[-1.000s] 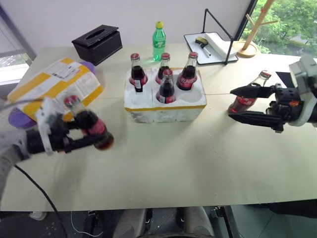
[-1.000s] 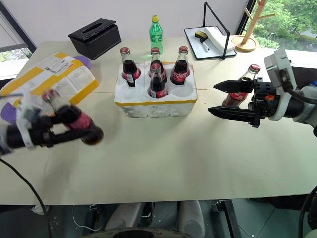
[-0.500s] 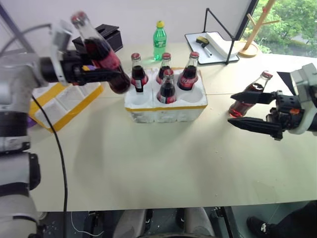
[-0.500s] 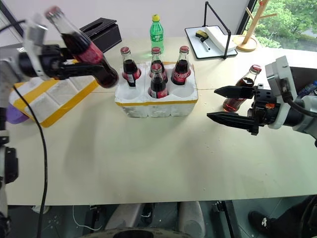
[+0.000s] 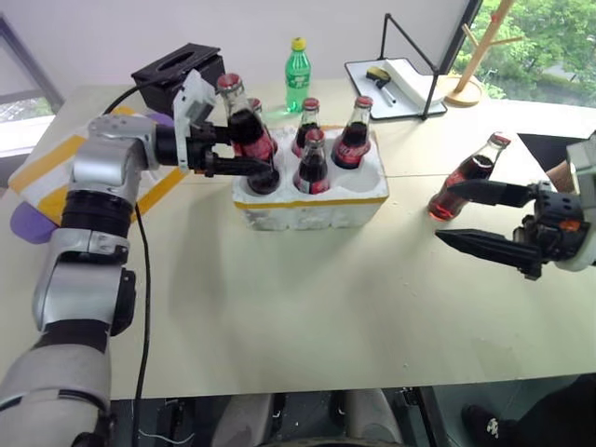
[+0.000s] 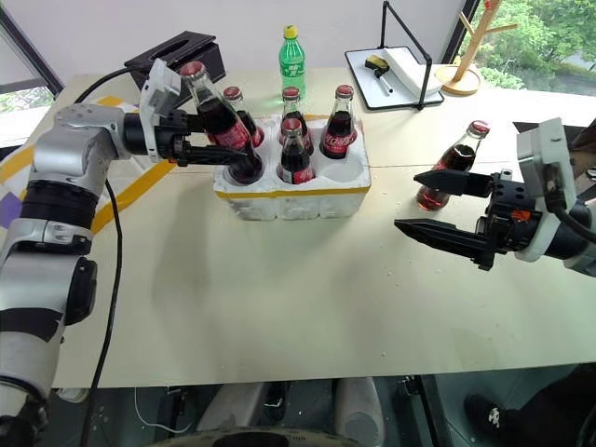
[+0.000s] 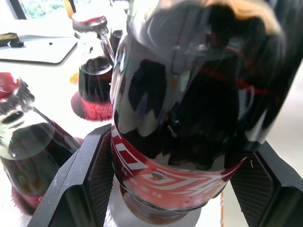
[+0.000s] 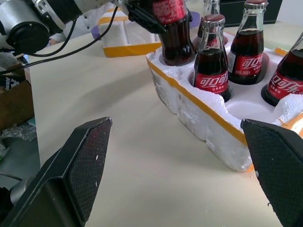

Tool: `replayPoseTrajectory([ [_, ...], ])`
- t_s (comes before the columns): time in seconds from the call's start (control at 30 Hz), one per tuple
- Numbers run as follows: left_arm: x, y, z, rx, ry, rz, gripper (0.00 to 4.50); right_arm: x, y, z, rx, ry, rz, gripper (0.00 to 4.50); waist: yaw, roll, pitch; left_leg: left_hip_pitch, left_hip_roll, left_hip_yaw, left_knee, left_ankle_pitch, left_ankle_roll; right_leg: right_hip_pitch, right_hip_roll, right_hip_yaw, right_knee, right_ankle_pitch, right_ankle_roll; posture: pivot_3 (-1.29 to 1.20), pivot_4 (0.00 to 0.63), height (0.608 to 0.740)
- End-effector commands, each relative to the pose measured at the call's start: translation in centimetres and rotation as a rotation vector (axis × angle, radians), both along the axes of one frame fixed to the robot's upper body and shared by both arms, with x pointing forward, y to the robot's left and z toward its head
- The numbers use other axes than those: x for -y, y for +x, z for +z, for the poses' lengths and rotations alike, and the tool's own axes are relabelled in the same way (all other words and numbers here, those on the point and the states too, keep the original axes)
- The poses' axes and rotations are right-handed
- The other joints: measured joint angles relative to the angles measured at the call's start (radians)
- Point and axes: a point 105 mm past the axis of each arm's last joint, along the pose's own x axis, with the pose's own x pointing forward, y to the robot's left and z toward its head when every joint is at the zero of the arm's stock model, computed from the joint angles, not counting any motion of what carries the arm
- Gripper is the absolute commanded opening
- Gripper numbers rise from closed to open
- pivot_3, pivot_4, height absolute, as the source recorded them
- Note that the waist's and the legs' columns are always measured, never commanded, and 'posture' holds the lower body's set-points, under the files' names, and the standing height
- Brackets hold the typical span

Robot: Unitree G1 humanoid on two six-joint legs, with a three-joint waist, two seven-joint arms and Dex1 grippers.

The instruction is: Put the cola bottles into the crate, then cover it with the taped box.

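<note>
Left gripper fingers are pinching a cola bottle by its lower body, one black pad on each side of the red label, as the left wrist view is showing close up. The held bottle is tilting, cap leaning toward the robot's left, its base sitting at or just inside the front-left well of the crate; whether it is fully seated cannot be told. The crate, white foam with a yellow tape band at the rim, is standing mid-table and is carrying four more cola bottles upright: three along the far row and one in the front middle well. The front-right well is showing white and unfilled. Right gripper fingers are spread wide with nothing between them, hovering above the table to the right of the crate, tips pointing toward it. Just behind that gripper, one more cola bottle is standing on the table, apart from the fingers, well clear of the crate. The taped box, yellow-striped white foam, is lying at the table's left edge, partly hidden by the left arm; it is beside the crate, not on it. Farther back, a black tissue box, a green plastic bottle with a yellow cap, and a white tray with a black wire frame are sitting along the far side.
</note>
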Motion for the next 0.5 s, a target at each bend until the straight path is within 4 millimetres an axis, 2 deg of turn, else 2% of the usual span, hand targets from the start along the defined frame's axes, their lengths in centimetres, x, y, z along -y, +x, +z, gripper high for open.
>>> replayPoseTrajectory([
  [0.03, -0.2, -0.3, 0.6, 0.072, 0.043, -0.024, 2.81, -0.1, -0.5, 1.1, 0.056, 0.005, -0.002, 4.50, 0.000, -0.001, 0.000, 0.000, 0.000, 0.000, 0.000, 0.000, 0.000, 0.000, 0.000, 0.000, 0.000, 0.000, 0.000, 0.00, 0.150, 0.736],
  [0.2, -0.9, -0.5, 0.2, 0.060, 0.067, -0.017, 2.81, -0.1, -0.3, 0.7, 0.047, 0.012, -0.010, 4.50, -0.004, -0.001, 0.001, 0.000, 0.000, 0.000, 0.000, 0.000, 0.000, 0.000, 0.000, 0.000, 0.000, 0.000, 0.000, 0.00, 0.150, 0.736],
  [0.4, -0.5, -0.1, -2.4, 0.044, 0.125, 0.006, 2.81, -0.1, 0.5, 0.7, 0.057, 0.022, -0.021, 4.50, -0.005, -0.001, 0.000, 0.000, 0.001, 0.000, 0.000, 0.000, 0.000, 0.000, 0.001, 0.000, 0.000, 0.000, 0.000, 0.00, 0.150, 0.736],
  [0.5, -0.4, 0.0, -3.7, 0.027, 0.131, 0.025, 4.26, 0.0, 0.8, 0.7, 0.060, 0.024, -0.020, 4.50, -0.005, 0.000, 0.000, 0.000, 0.001, 0.000, 0.000, 0.000, 0.000, 0.000, 0.001, 0.000, 0.000, 0.000, 0.000, 0.00, 0.150, 0.736],
])
